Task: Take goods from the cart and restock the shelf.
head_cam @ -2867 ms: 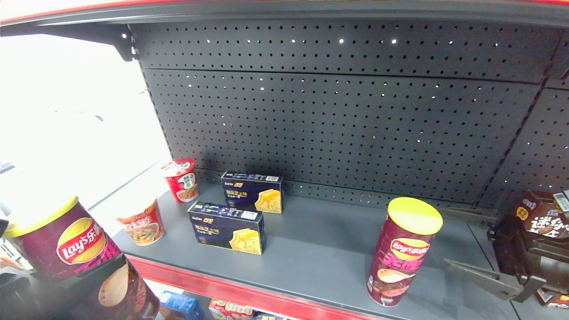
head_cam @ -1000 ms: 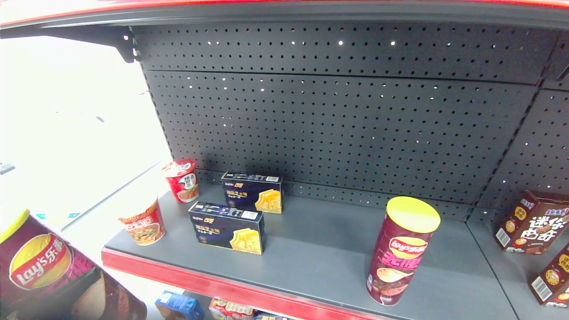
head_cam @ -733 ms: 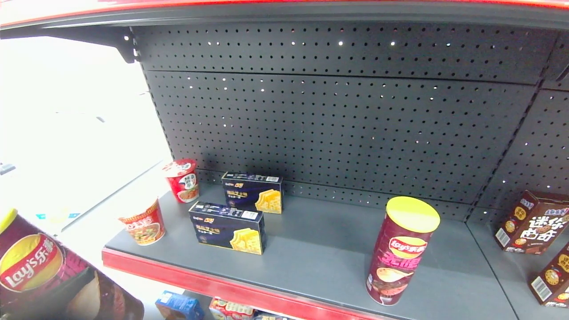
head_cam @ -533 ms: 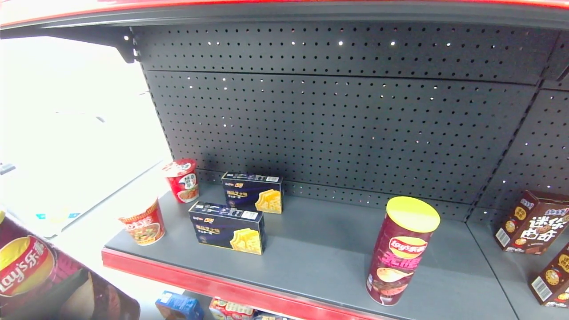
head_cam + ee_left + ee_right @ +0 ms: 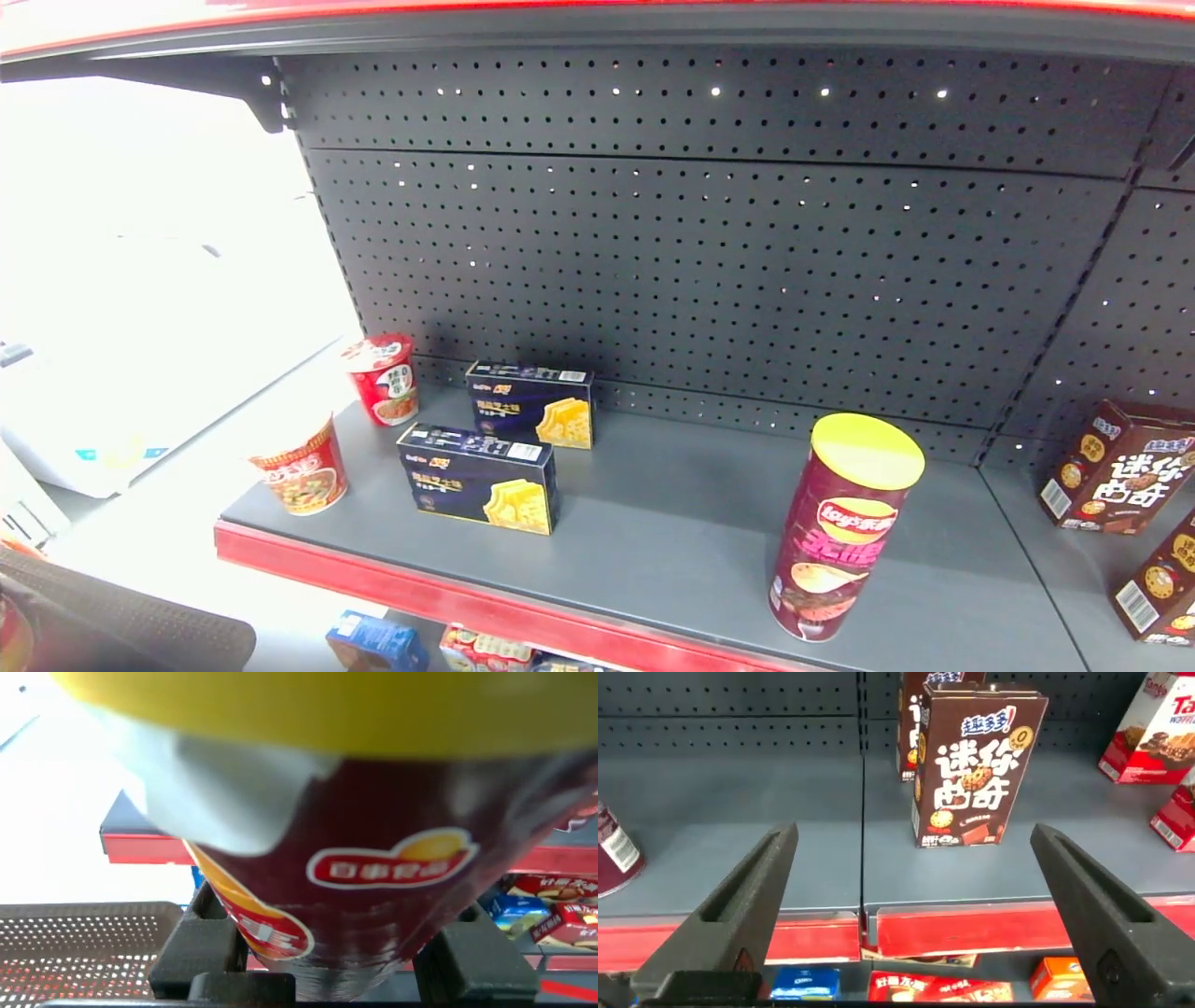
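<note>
— Maroon chip can [image 5: 374,859]: how much shows?
— Lid blurred and cut off, base hidden between the fingers of the left gripper [image 5: 341,952], which clamps it; the red edge of the shelf [image 5: 672,523] lies behind.
— Right gripper [image 5: 913,833]?
— Spread wide, empty. Bare shelf lies between blue boxes [image 5: 481,481] and standing can [image 5: 845,527].

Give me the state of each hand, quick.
Left hand: closed, holding the chip can.
Right hand: open, holding nothing.
</note>
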### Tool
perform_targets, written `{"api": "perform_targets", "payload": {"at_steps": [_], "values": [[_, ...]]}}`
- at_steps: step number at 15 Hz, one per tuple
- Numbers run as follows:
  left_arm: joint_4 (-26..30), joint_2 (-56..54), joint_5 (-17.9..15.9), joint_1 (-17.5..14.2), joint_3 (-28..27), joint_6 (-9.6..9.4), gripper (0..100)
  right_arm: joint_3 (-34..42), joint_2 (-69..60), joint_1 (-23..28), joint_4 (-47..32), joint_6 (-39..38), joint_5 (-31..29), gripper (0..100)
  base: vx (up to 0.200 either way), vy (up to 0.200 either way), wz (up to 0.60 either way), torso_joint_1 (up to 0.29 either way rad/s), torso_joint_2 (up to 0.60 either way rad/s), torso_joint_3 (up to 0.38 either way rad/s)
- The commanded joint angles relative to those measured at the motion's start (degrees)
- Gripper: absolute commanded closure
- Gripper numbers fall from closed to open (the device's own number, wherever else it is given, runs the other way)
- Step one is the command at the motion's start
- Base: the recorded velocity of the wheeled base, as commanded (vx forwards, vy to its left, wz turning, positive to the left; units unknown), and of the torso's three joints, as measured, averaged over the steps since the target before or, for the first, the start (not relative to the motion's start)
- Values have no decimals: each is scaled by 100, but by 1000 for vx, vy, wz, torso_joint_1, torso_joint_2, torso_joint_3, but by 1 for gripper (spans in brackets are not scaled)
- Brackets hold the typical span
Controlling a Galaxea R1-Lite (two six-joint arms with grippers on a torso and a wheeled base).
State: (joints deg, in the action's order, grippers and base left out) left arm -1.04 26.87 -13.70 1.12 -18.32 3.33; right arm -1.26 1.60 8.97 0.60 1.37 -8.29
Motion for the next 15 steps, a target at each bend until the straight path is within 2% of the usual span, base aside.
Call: {"api": "perform_targets", "payload": {"at_steps": [1, 3, 4, 6, 7, 10, 15], "values": [[-19, -200, -62, 37, -128, 1, 100, -6, 34, -10, 2, 30, 12, 0, 0, 0, 0, 0, 0, 0], [-28, -147, -317, 46, -260, -8, 100, 3, 34, -10, 11, 171, 12, 0, 0, 0, 0, 0, 0, 0], [-19, -120, -625, 46, -312, -8, 100, 3, 34, -10, 11, 505, 3, 0, 0, 0, 0, 0, 0, 0], [-11, -120, -801, 46, -286, -8, 100, 3, 34, -10, 28, 690, 20, 0, 0, 0, 0, 0, 0, 0], [-11, -120, -880, 46, -286, 1, 100, 11, 34, -10, 28, 619, 179, 0, 0, 0, -600, 2, 2, 2], [-11, -120, -906, 46, -286, 1, 100, 11, 34, -10, 28, 584, 231, 0, 0, 0, -600, -2, -1, 4], [-28, -15, -915, 46, -295, 10, 100, 11, 34, -10, 28, 575, 223, 0, 0, 0, 0, 0, 0, 0]]}}
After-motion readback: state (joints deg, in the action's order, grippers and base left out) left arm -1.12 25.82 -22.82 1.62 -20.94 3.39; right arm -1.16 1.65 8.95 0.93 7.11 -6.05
